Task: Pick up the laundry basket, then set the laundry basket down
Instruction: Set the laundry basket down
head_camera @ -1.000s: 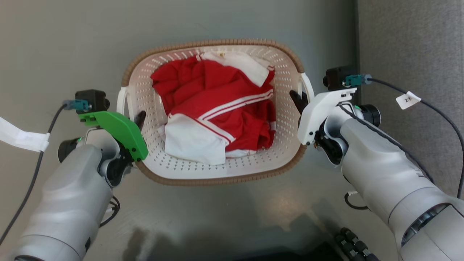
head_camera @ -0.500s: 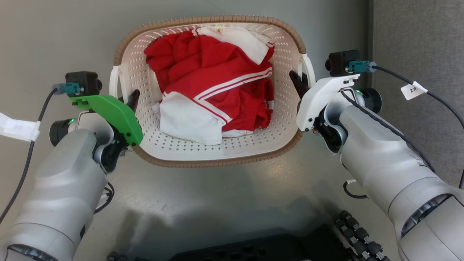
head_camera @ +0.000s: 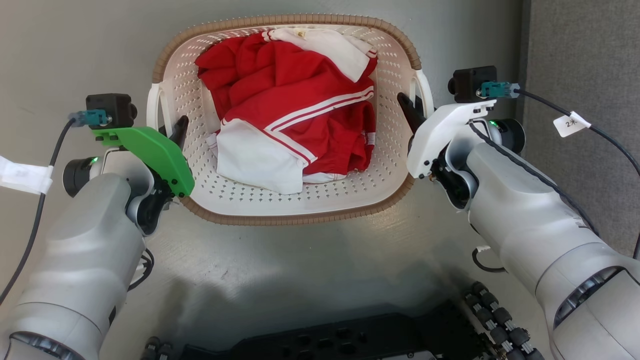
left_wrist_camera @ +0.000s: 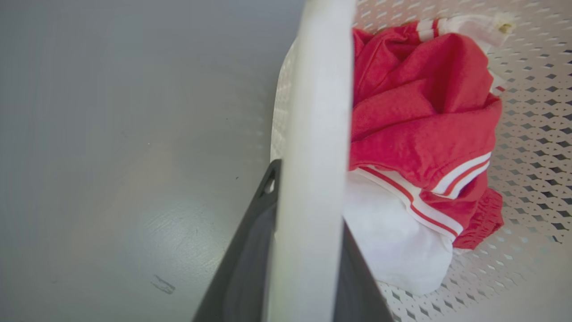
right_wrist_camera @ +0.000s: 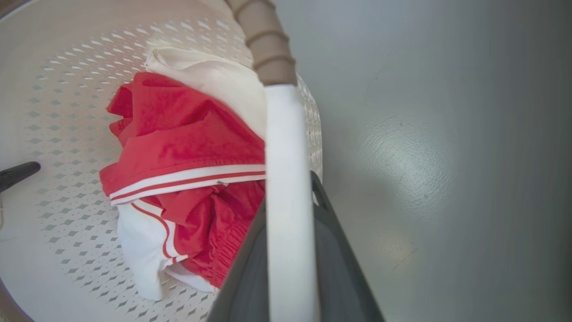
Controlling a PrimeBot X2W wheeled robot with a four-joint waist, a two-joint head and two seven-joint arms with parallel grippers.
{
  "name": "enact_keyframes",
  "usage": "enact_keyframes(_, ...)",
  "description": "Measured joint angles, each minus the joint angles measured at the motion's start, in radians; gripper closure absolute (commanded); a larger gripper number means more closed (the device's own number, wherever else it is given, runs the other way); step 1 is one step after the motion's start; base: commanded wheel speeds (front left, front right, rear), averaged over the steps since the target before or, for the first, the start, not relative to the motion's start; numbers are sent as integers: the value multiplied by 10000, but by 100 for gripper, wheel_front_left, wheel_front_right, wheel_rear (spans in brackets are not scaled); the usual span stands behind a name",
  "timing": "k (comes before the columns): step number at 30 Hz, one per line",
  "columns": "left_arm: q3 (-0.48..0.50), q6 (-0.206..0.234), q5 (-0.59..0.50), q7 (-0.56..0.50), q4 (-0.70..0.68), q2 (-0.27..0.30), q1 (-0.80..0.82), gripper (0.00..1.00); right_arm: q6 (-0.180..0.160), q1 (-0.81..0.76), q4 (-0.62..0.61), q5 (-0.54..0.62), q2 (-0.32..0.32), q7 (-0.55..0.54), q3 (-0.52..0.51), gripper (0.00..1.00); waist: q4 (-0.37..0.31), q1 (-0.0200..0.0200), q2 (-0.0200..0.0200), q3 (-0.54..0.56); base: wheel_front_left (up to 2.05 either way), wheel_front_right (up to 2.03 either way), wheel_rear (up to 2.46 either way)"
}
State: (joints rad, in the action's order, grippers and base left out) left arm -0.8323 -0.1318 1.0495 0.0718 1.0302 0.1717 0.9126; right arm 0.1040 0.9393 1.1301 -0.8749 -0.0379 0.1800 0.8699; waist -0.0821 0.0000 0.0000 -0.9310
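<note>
Left gripper [head_camera: 170, 132] straddles the left handle [head_camera: 151, 107] of the basket [head_camera: 285, 218], one dark finger [head_camera: 179, 131] inside the wall and the other outside; in the left wrist view the gripper [left_wrist_camera: 308, 201] has a finger pressed to each side of the white handle [left_wrist_camera: 313, 112], so it is closed narrow on that bar. On the opposite side the right gripper [head_camera: 414, 111] does the same with the right handle [head_camera: 425, 95]; its wrist view shows the gripper [right_wrist_camera: 286, 223] pinching the white bar [right_wrist_camera: 286, 147] just below where the brown rim [right_wrist_camera: 263, 40] begins. The basket hangs between the two grippers, level, over the grey floor [head_camera: 75, 45], its long sides running across the head view; whether its base touches the floor I cannot tell. A crumpled red garment [head_camera: 290, 115] with white stripes and white panels lies heaped in it, filling most of the bottom and leaning toward the far wall; the perforated bottom [head_camera: 310, 197] shows bare along the near side. A grey fabric-covered surface runs along the right edge, well apart from the basket; the robot's black base [head_camera: 350, 340] sits at the bottom edge.
</note>
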Motion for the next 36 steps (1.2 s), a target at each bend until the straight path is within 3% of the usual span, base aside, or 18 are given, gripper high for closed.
enact_keyframes(6, -75, 0, 4, 56, 84, -29, 12, 100, -4, 0, -35, -157, -25, 0, 102, 100, 6, 0, 0, -59, 0, 0, 0)
enact_keyframes(7, -82, 0, 6, 58, 98, -33, 16, 100, -6, 0, -35, -184, -25, 0, 111, 85, 4, 0, 0, -62, 0, 0, 0)
enact_keyframes(8, -81, 0, 23, 82, 127, -42, 19, 87, -6, 0, -35, -215, -25, 2, 119, 58, 3, 0, 0, -65, 0, 0, 0)
enact_keyframes(9, -77, 0, 31, 86, 165, -48, 24, 24, -2, 0, -44, -244, -33, 2, 121, 7, 1, 0, 0, -66, 0, 0, 0)
enact_keyframes(10, -69, 0, 44, 86, 219, -33, 39, 0, -4, 0, -52, -257, -56, 15, 123, 0, 0, 0, 0, -67, 0, 0, 0)
enact_keyframes(36, -286, 2, 293, 451, 596, 19, 85, 0, -13, -95, -81, -750, -232, 224, 428, 0, -45, 0, 0, 556, 0, 0, 0)
